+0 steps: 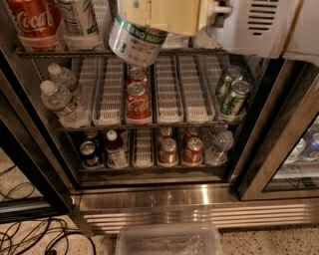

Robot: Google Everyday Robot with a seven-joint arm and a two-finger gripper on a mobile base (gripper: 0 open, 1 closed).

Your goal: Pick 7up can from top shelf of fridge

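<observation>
The fridge (249,164) stands open with its black frame and steel base. My gripper (152,22) is at the top centre, its cream fingers (164,15) shut on the 7up can (137,42). The silver-white can with the green "ZERO SUGAR" band hangs tilted in front of the top shelf (60,52), its bottom end toward me. A second silver-and-green can (79,22) stands on the top shelf at the left. My white arm (259,25) covers the right part of the top shelf.
A red Coca-Cola can (35,22) stands at the top left. The middle shelf holds water bottles (62,99), two Coca-Cola cans (137,102) and dark-green cans (232,94). Lower are more cans and bottles (167,149). A clear plastic bin (169,241) and cables (35,234) lie on the floor.
</observation>
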